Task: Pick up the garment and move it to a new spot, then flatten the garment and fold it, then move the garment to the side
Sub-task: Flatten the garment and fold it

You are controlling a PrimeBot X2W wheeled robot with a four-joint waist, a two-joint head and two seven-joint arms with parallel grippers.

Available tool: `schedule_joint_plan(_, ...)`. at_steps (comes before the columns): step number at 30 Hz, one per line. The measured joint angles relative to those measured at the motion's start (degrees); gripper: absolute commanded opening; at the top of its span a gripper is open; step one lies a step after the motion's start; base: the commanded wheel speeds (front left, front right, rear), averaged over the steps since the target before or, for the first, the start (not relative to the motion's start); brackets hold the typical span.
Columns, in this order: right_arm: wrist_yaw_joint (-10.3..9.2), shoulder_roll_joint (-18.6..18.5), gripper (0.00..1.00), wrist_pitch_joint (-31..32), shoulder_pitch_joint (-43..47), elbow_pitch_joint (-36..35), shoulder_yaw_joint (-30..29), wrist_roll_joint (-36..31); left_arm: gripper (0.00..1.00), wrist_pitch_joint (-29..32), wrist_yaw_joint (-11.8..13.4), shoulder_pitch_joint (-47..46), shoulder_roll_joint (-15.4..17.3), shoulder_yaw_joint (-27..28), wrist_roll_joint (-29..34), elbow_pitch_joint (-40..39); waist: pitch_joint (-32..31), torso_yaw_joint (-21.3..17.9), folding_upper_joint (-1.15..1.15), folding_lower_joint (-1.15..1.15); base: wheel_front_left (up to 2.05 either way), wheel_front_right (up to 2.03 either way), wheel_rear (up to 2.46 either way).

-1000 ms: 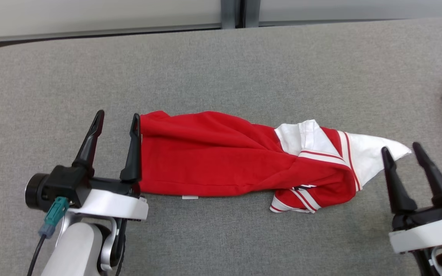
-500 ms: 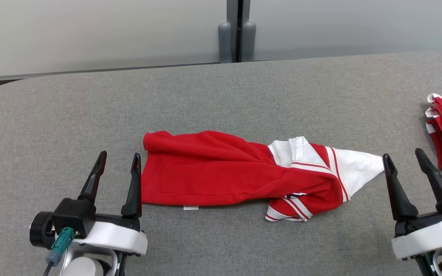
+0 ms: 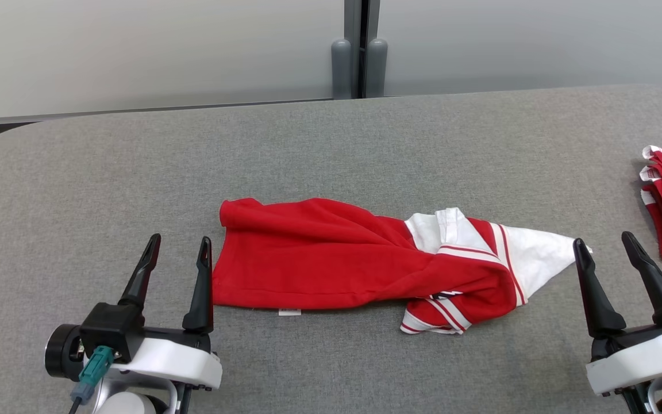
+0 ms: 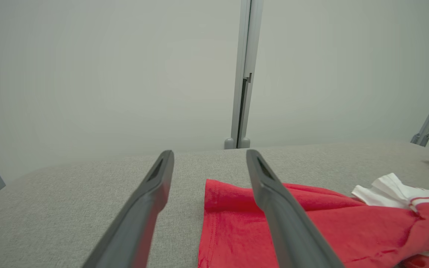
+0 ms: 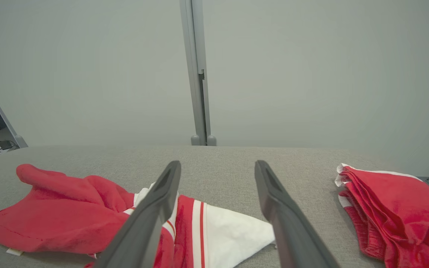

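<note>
Empty, spread wide: left claw [image 3: 180, 237] and right claw [image 3: 604, 238]. Crumpled red-and-white jersey garment [image 3: 365, 267] lies between them on grey fabric counter [image 3: 308, 144], one end just beside each. Likely staged for stretching flat.

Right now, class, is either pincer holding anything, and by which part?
Nothing is held: left pincer and right pincer stand open, one at each end of the garment.

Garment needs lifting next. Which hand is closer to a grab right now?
Right, probably. The open right hand has the white corner of the garment between its fingers in the right wrist view. The open left hand sits just beside the red hem, both fingers off the cloth in the head view.
</note>
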Motion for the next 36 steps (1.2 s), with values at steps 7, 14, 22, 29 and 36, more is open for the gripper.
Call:
schedule_joint_plan(7, 0.0, -0.12, 1.0, 0.59, -0.36, 1.21, -0.93, 0.92, 1.0, 0.23, -0.21, -0.43, -0.43, -1.15, -0.09, -0.02, 0.29, 1.85, 0.0, 0.0, 0.0, 0.0, 0.0)
schedule_joint_plan(14, 0.01, -4.83, 1.0, 2.86, -8.27, 8.48, 4.11, 4.21, 1.0, -0.87, -0.85, -2.65, -2.44, -2.98, -0.11, 0.87, 2.4, 6.6, 0.0, 0.0, 0.0, 0.0, 0.0)
schedule_joint_plan(22, 0.0, -9.96, 1.0, 8.17, -17.74, 21.13, 13.59, 9.54, 1.0, -2.53, -2.31, -5.45, -4.78, -4.12, -0.63, 4.27, 6.18, 12.3, 0.0, 0.0, 0.0, 0.0, 0.0)
schedule_joint_plan(29, 0.0, -11.88, 0.0, 9.39, -20.48, 22.73, 17.3, 13.4, 1.0, -3.08, -2.49, -6.84, -5.43, -3.41, -0.51, 5.8, 8.45, 13.02, 0.0, 0.0, 0.0, 0.0, 0.0)
schedule_joint_plan(36, 0.0, -10.33, 0.0, 2.31, -17.31, 16.18, 12.0, 15.24, 1.0, -3.2, -2.79, -7.65, -5.1, -2.05, 0.37, 5.57, 8.67, 10.23, 0.0, 0.0, 0.0, 0.0, 0.0)
